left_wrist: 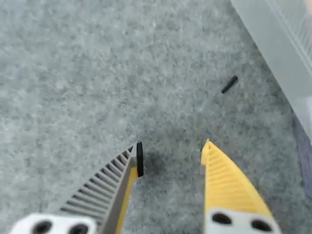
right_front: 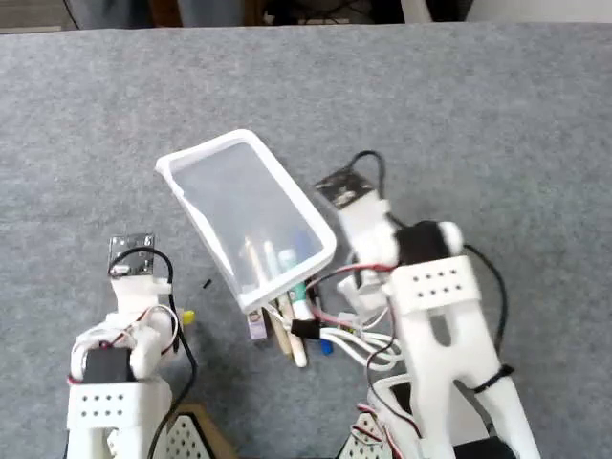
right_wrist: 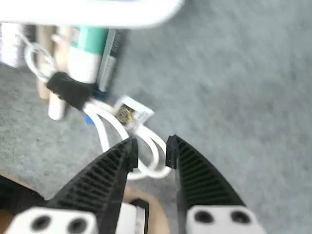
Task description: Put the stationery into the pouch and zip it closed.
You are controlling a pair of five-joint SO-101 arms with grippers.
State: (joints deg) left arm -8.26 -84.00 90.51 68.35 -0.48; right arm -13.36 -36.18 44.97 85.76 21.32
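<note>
Left pincer (left_wrist: 173,153) hangs spread wide just above the surface (right_front: 478,115), one ribbed finger yellow, the other grey with a black tip, nothing between them. Its white arm (right_front: 124,316) is folded low at the near left corner. A small black bit (left_wrist: 229,84) lies on the nap a little beyond the pincer, between it and the pouch.

The right arm (right_front: 430,287) bends in from the near right side, its camera end beside the pouch's long edge. The right pincer (right_wrist: 151,146) has ribbed black jaws a narrow gap apart; a loop of white cable (right_wrist: 100,129) shows in that gap, and I cannot tell whether it is touched.

The pouch (right_front: 244,206) lies slantwise mid-surface: a flat, translucent rectangle with a white rim and rounded corners. Pens (right_front: 287,325) stick out of its near end onto the surface, among them pale wooden sticks and a green and white marker (right_wrist: 90,39). A black tie (right_wrist: 66,90) bundles the cable beside them. The surface is grey and carpet-like.
</note>
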